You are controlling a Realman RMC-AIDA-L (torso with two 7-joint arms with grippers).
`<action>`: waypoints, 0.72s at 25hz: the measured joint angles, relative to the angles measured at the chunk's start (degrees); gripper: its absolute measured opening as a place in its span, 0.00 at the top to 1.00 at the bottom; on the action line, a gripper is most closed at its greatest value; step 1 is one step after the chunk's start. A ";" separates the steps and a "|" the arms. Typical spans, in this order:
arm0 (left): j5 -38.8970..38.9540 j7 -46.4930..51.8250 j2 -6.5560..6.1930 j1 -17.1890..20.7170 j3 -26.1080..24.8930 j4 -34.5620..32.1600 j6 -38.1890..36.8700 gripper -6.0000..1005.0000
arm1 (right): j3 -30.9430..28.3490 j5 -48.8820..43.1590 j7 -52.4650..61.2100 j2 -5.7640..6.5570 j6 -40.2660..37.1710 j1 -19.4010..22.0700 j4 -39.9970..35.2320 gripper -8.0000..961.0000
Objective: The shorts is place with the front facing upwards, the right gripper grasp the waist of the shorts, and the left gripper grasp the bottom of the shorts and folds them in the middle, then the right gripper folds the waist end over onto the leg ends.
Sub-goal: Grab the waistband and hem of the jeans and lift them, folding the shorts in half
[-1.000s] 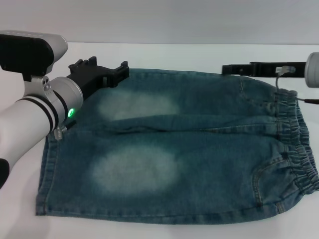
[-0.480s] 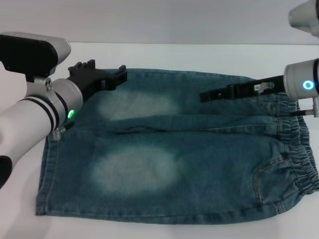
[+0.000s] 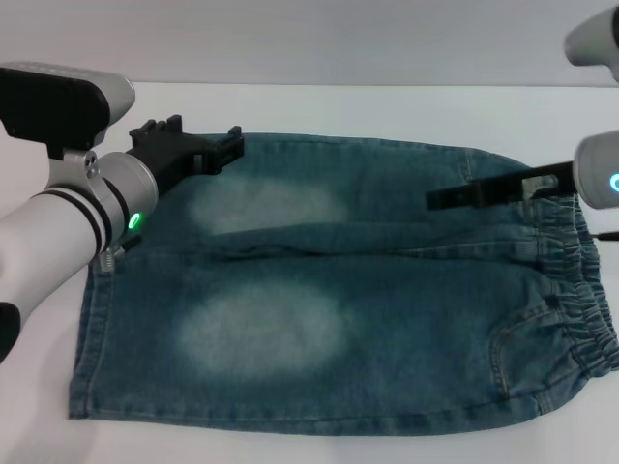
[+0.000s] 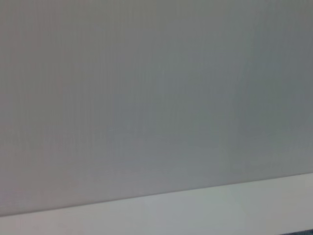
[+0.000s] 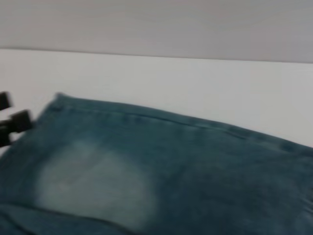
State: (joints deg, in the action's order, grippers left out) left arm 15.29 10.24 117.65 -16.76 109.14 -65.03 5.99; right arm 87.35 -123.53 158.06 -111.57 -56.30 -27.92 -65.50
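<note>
faded, flat denim shorts (image 3: 368,309); left hand (image 3: 224,145) seemingly apart at far hem, right hand (image 3: 440,199) unclear

My left gripper (image 3: 208,150) sits at the end of its silver-white forearm, green wrist light on, claw pointing toward the other arm. My right gripper (image 3: 440,199) reaches back toward it, slim black finger level, blue wrist light behind.
</note>
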 joint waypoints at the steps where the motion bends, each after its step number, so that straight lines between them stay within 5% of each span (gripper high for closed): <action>1: 0.00 -0.30 0.01 0.02 -0.13 -0.12 0.00 0.19 | -3.76 -5.69 0.99 -2.63 -2.48 1.68 -3.17 0.18; 4: 0.00 -1.76 0.10 0.07 -0.52 -0.63 0.18 0.19 | -10.29 -15.01 1.26 -7.39 -7.48 5.36 -8.11 0.18; 12: 0.00 -4.50 0.08 1.08 -1.66 -3.63 1.45 0.19 | -9.18 -11.53 2.20 -7.60 -7.45 11.08 -8.77 0.18; 18: 0.00 -7.69 0.09 2.48 -3.95 -10.18 9.89 0.19 | -10.18 -10.76 3.29 -7.68 -7.55 12.80 -11.31 0.18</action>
State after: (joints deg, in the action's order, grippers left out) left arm 15.29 2.55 117.74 -14.27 105.19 -75.21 15.88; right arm 77.17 -134.29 161.35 -119.26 -63.84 -15.12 -76.82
